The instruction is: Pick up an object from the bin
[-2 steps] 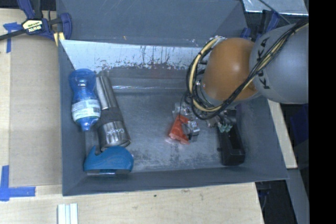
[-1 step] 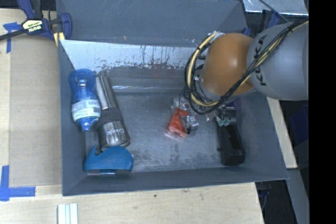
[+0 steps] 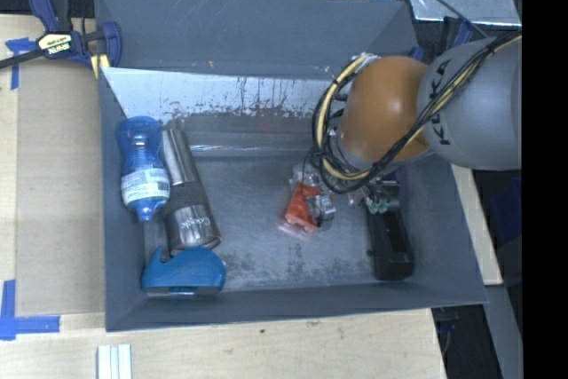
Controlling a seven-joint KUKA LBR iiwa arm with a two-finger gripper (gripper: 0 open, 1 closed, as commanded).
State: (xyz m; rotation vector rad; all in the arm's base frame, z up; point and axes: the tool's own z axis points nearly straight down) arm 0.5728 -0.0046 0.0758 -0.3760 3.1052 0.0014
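My gripper [image 3: 320,201] reaches down into the middle of the bin, just under the arm's orange cover. Its tip is right against a small red-orange packet [image 3: 298,211] with a pale wrapper edge, which lies on the bin floor to its left. Whether the packet is gripped is hidden. A black oblong block [image 3: 390,246] lies along the bin's right wall, close to the right of the gripper.
Along the left side lie a blue plastic bottle [image 3: 142,166] with a white label, a shiny metal cylinder [image 3: 185,195] beside it, and a blue rounded tool [image 3: 184,272] in the front left corner. The arm and its cables cover the bin's right rear part.
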